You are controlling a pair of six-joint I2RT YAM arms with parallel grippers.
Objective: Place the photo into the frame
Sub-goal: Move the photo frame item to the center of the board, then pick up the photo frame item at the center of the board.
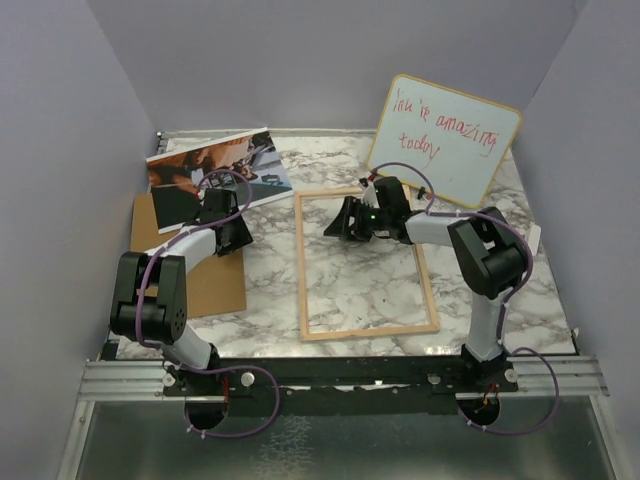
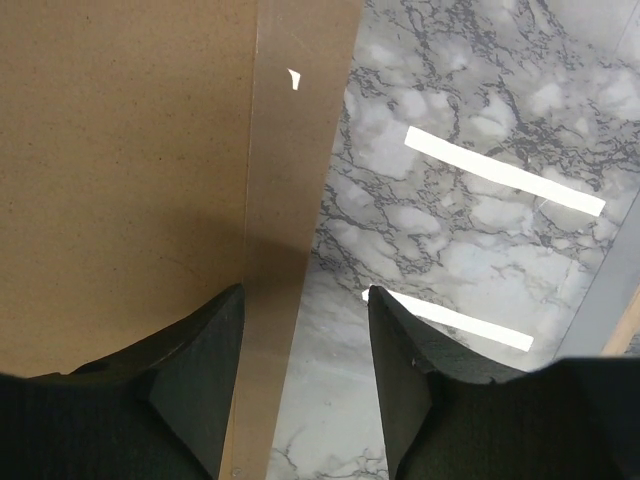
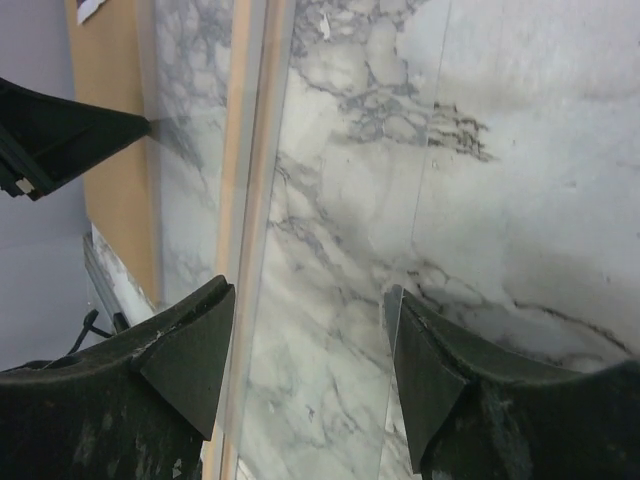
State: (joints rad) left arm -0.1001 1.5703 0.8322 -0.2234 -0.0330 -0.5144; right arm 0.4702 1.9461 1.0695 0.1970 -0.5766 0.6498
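Observation:
The photo (image 1: pixel 215 170) lies at the back left, its near edge over the brown backing board (image 1: pixel 185 265). The light-wood frame (image 1: pixel 365 265) lies flat mid-table. My left gripper (image 1: pixel 235 232) hovers over the board's right edge. In the left wrist view it (image 2: pixel 303 292) is open, straddling a translucent strip (image 2: pixel 290 180) beside the board (image 2: pixel 120 180). My right gripper (image 1: pixel 340 222) is low inside the frame's upper left part. Seen from the right wrist, it (image 3: pixel 308 288) is open over the clear pane (image 3: pixel 340 250), with the frame rail (image 3: pixel 255 150) by its left finger.
A wood-rimmed whiteboard (image 1: pixel 445 135) with red writing leans against the back right wall. Grey walls close in the marble table (image 1: pixel 500 300) on three sides. The arm bases stand on a metal rail (image 1: pixel 340 375) at the near edge.

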